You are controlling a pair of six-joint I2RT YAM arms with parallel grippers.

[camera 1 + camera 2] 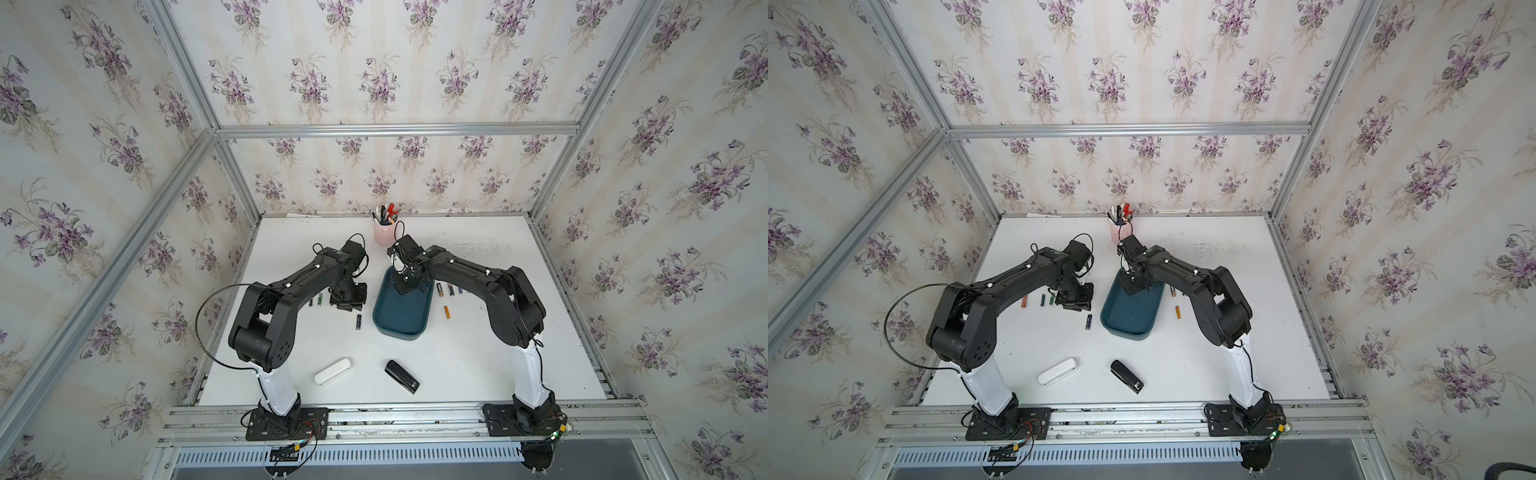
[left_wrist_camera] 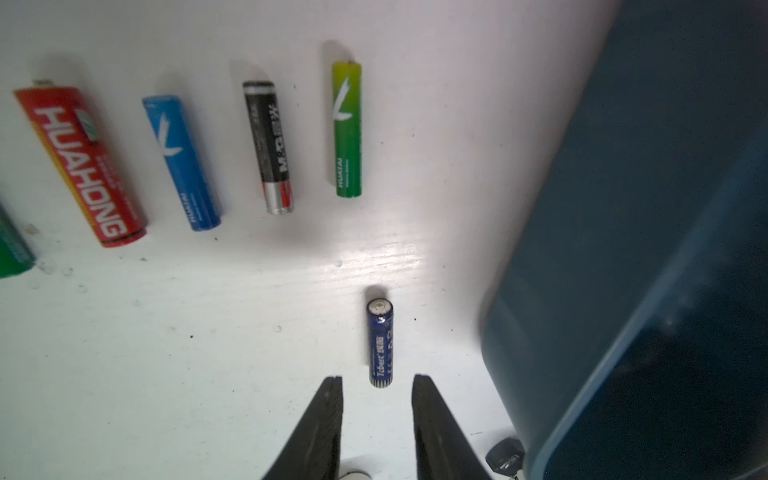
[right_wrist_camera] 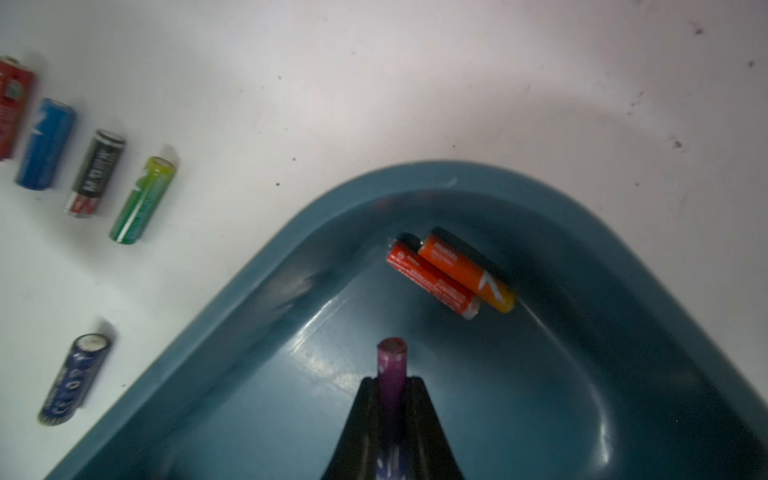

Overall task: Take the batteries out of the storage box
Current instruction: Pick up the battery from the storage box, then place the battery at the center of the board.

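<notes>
Right arm: your right pincer (image 3: 392, 382) is clamped on a purple battery (image 3: 391, 361), above the floor of the storage box (image 3: 291, 232).
Left arm: your left pincer (image 2: 377, 377) stands narrowly parted and empty over the bench (image 2: 187, 374); a dark blue battery (image 2: 380, 345) lies just beyond its tips.
In the box: red battery (image 3: 432, 276) and orange battery (image 3: 467, 272), touching side by side.
Left of box: row of at least five batteries (image 2: 268, 141), among them green, red, blue, black, green, on the bench.

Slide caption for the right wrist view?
Right pincer shut on purple battery in the box; red battery and orange battery lie inside.
</notes>
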